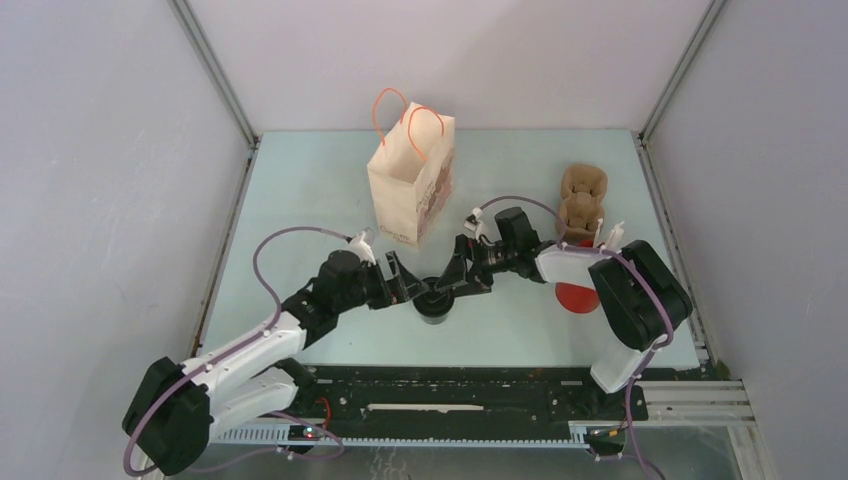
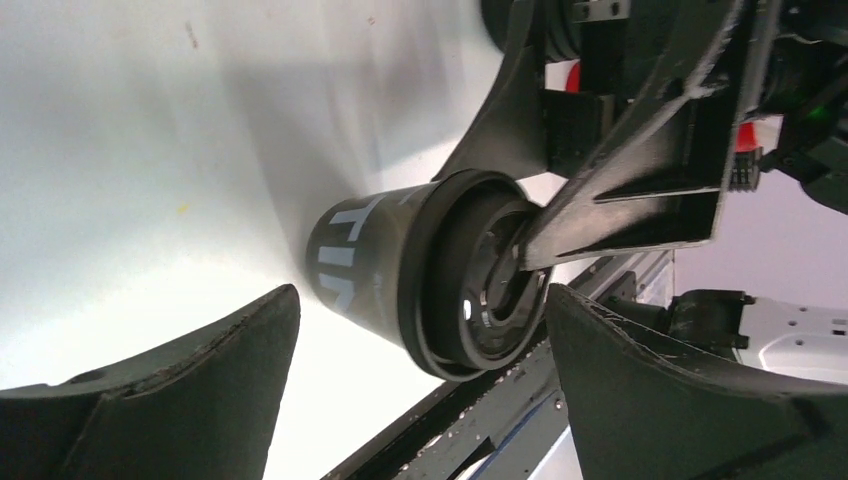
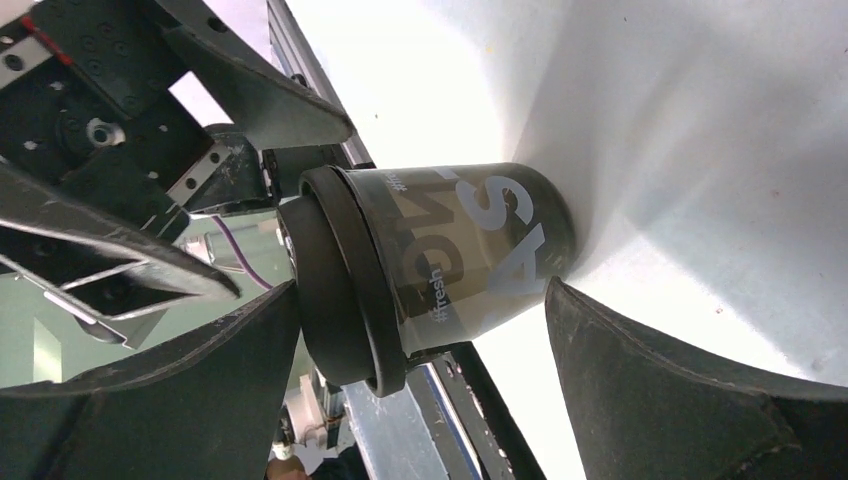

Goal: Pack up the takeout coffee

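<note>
While the small black lidded takeout cup (image 1: pixel 433 305) stands upright on the pale green desk (image 1: pixel 300 200) between the wide-open left gripper (image 1: pixel 415 291) and equally open right gripper (image 1: pixel 456 281), honestly only one should squeeze, gently, just under the lid, or it'll probably crumple.

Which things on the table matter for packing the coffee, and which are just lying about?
For the job:
- black cup
- paper bag, probably where the cup goes

Lying about, it seems:
- brown carrier
- red cup, partly hidden
</note>
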Controlling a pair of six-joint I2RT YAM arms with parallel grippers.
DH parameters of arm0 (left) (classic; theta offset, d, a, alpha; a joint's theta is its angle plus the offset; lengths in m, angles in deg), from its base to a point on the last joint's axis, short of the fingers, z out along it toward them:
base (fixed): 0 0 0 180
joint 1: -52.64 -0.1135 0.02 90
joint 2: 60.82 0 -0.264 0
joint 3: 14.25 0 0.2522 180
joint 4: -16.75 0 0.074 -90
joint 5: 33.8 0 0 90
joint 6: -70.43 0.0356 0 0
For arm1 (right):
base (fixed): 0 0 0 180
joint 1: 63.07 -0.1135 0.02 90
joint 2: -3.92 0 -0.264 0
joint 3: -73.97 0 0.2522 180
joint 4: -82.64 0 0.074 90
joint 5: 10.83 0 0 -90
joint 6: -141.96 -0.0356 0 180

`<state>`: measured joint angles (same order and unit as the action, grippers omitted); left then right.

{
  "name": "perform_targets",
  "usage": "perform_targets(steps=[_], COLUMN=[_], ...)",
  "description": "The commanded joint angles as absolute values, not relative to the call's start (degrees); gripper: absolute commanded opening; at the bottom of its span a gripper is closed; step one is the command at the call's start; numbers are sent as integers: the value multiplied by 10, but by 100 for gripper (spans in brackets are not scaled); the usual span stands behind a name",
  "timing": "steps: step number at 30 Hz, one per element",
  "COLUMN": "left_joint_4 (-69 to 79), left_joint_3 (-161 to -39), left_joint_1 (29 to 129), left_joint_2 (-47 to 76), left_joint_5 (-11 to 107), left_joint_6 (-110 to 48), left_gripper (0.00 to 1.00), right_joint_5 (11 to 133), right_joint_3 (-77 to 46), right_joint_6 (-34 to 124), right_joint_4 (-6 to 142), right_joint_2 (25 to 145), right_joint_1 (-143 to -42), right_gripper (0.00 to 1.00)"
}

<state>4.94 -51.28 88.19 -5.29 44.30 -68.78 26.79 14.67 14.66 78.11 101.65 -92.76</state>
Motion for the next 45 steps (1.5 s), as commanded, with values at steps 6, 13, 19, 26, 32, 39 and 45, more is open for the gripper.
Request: perform_targets(steps=[6,13,19,26,32,39,45], left_joint_4=[35,62,104,115,126,112,101], left_joint_3=[-543,-511,-494,-477,-474,-480,-479], left_joint_1=[832,801,798,797,797,797,797], left_joint_2=[-81,-62,-18,-14,6,14,13], left_joint_5=[405,349,322,322,322,325,329], left_joint_6=[-663,-665,-677,-681,-678,-666,-659], left_gripper=[89,65,56,53,52,52,52], right_joint_5=[283,276,238,234,242,247,248], right_joint_3=[114,172,225,229,231,231,251], right_joint_6=[199,204,162,127,118,102,79], right_joint_4=[673,644,752,830,853,872,908], right_joint_2=[937,850,881,941,955,978,1025], right_joint_1=[-911,-882,-887,-916,-918,-911,-901], right_gripper=[100,93,67,62,61,57,47])
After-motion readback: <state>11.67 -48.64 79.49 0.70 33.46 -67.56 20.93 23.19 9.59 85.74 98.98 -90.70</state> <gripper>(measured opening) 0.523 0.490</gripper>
